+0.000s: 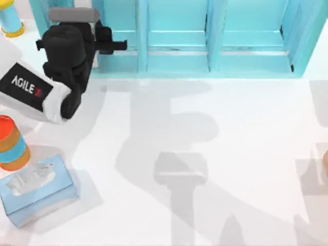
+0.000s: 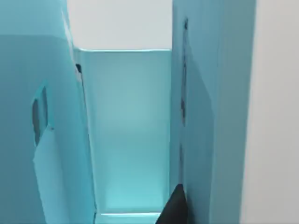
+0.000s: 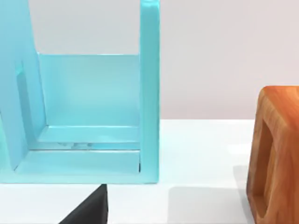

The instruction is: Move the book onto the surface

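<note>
while my left gripper is reaching into the shelf (grip state unreadable), i'm seeing no book orientation; a wooden block is sitting beside the shelf.

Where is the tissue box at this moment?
In the top view the tissue box sits on the white tabletop at the near left corner, just below the orange and blue striped cylinder.

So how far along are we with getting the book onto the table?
Nothing looks done: the tabletop holds a tissue box and a striped cup, no book. In hand: the left gripper is at the shelf's left compartment. The right gripper waits facing the shelf. Left: grasp the book, pull it out, set it down.
</note>
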